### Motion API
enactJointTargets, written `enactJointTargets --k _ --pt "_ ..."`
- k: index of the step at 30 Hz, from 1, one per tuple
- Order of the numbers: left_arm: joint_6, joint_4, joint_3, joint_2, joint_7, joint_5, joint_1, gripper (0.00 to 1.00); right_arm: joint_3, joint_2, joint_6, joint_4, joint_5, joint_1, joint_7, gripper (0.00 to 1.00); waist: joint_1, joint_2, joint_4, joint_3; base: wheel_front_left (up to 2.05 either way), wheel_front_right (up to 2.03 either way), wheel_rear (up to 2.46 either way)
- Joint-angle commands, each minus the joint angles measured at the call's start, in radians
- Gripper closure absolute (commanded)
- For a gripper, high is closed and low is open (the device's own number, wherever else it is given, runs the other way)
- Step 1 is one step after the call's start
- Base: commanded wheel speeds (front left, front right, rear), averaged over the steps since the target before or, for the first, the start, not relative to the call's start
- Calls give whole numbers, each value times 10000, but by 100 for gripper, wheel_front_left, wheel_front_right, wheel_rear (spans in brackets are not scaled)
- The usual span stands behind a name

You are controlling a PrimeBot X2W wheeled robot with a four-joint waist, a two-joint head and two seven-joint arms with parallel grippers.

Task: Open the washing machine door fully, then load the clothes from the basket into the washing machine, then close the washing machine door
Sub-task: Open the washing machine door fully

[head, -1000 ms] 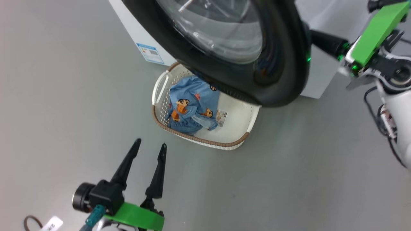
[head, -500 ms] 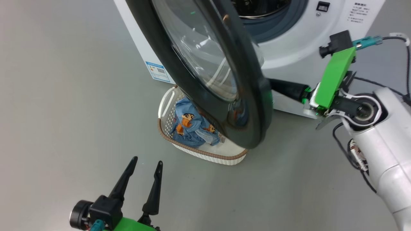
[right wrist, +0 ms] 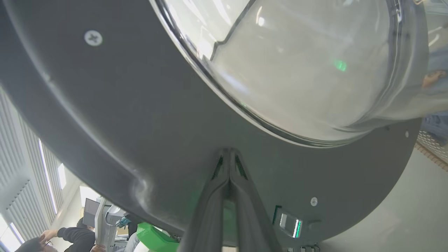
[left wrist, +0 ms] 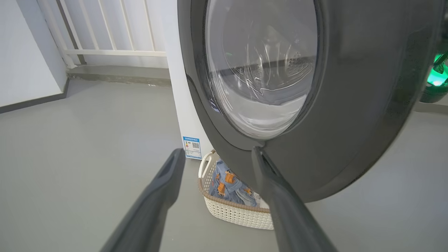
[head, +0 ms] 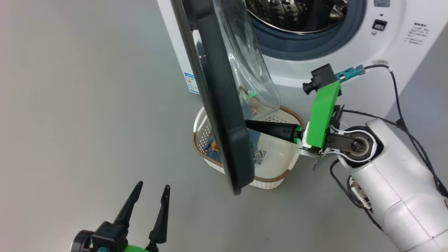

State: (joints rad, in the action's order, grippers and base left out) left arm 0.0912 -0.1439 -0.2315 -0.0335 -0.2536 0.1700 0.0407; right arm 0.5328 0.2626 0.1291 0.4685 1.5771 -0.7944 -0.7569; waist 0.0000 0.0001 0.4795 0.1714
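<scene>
The washing machine door [head: 217, 105] was seen swung out from the washing machine [head: 350, 70] and stood nearly edge-on in the head view, with its clear glass bowl bulging to the right. Behind it, the steel drum [head: 297, 14] and the grey-blue gasket [head: 308, 45] were left uncovered. A blue energy sticker [head: 190, 82] was shown low on the machine's left side.

The basket [head: 280, 175] was set on the grey floor [head: 70, 105] just in front of the machine, beneath the door's lower edge. The clothes [left wrist: 227, 182], light blue with orange figures, were piled in its left part and partly hidden by the door in the head view. A paper label [head: 258, 154] was lying on the bare basket bottom to their right.

The right claw [right wrist: 229, 154] was reached across above the basket from the right. Its two fingers were pressed together with nothing between them, and the tips were laid against the door's dark inner rim just below the glass.

The left claw [head: 153, 184] was held over bare floor at the near left, well apart from the basket, with its fingers spread wide and nothing held.

A white railing [left wrist: 105, 35] was seen at the far left, and a person [right wrist: 70, 238] in a dark sleeve beyond the door's edge.
</scene>
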Motion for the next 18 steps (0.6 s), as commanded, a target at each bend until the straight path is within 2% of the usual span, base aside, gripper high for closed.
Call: enactJointTargets --k 1,5,18 --pt "-82 164 375 -168 -82 9 10 0 123 -388 16 -361 30 255 -46 100 0 -1 248 -123 0 0 0" --pt "-152 109 447 -168 -82 38 -52 0 232 -632 16 -392 12 354 -27 100 0 -1 529 -193 0 0 0" --pt "-408 265 900 -168 -82 163 -197 0 640 -1616 16 -72 -167 -11 263 100 0 -1 683 9 0 0 0"
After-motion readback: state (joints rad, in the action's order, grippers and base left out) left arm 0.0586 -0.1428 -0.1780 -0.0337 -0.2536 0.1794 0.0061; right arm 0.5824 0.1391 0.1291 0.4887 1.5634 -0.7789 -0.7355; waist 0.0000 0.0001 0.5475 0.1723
